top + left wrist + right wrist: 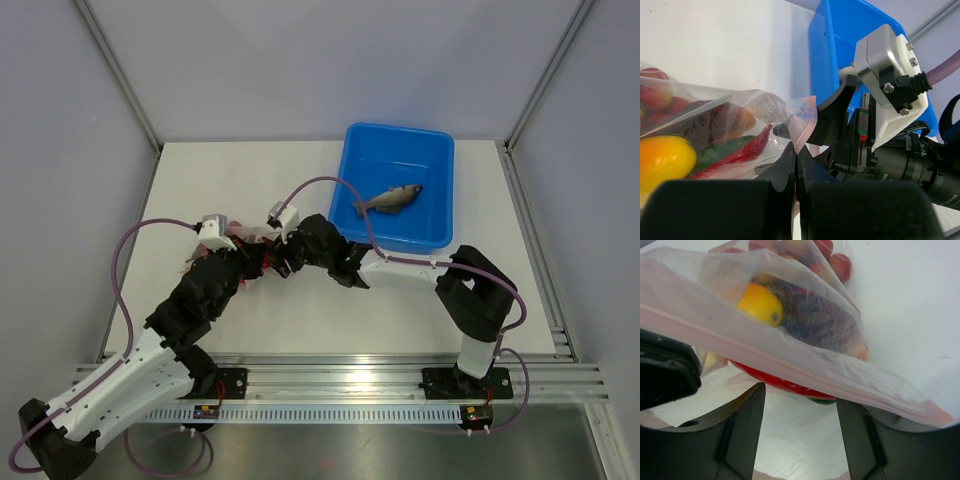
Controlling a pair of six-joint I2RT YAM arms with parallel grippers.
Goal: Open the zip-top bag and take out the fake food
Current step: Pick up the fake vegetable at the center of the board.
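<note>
My left gripper (796, 167) is closed on the zip-top bag (805, 355) at its pink edge, mid-table (270, 180). My right gripper (800, 420) is open at the mouth. Next, I think, it must carefully close on the red pepper (785, 384).

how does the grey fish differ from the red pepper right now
The grey fish lies loose in the blue tub, out in the open; the red pepper sits inside the zip-top bag, packed among other pieces. The fish is dull grey, while the pepper is bright red and slender. The fish lies alone, but the pepper is pressed against a green piece. Both are toy food.
</note>
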